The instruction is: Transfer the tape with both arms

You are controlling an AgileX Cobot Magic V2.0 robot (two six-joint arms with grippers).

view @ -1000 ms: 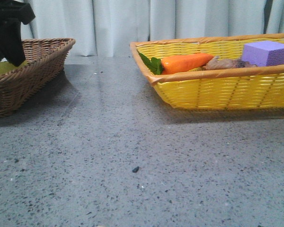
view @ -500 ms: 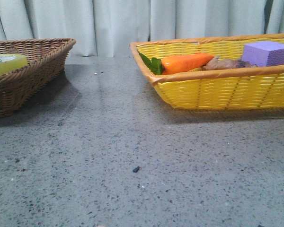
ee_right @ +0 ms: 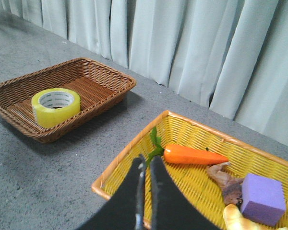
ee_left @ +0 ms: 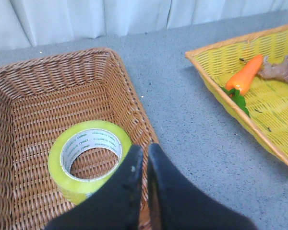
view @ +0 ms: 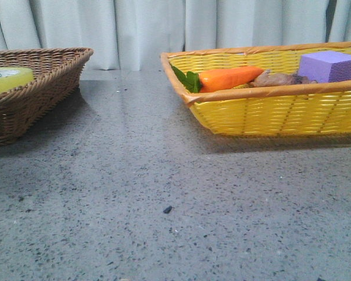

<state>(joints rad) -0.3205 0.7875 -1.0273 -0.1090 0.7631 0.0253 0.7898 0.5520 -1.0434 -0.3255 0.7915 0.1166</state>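
1. Tape [ee_left: 90,159] lay flat, core up, inside the brown wicker basket [ee_left: 48,81], close to the wall nearest the yellow basket [ee_left: 273,96]. In the front view the roll [view: 9,79] showed at approx. 9 o'clock, just above the basket rim [view: 47,88].
2. Left end effector [ee_left: 145,155] hung above the basket, fingers pressed together, holding nothing; tips sat over the roll's edge and the basket wall.
3. Right end effector [ee_right: 147,165] hung over the yellow basket's near rim [ee_right: 129,163], fingers likewise pressed together, empty.
4. Judgement: roll appeared delivered, so the step in hand was prob. retreat. Recommended: lift clear straight up; avoid clipping the basket wall or dragging the roll.
5. If a re-grasp was req'd: spread fingers first, one into the core, one outside the wall of tape.
6. Nearby items in the yellow basket: carrot [ee_right: 194,155], purple block [ee_right: 262,199], a brownish item [ee_right: 228,184] (type unclear). None touched the tape.
7. Table [view: 164,193] between baskets carried only small dark specks.
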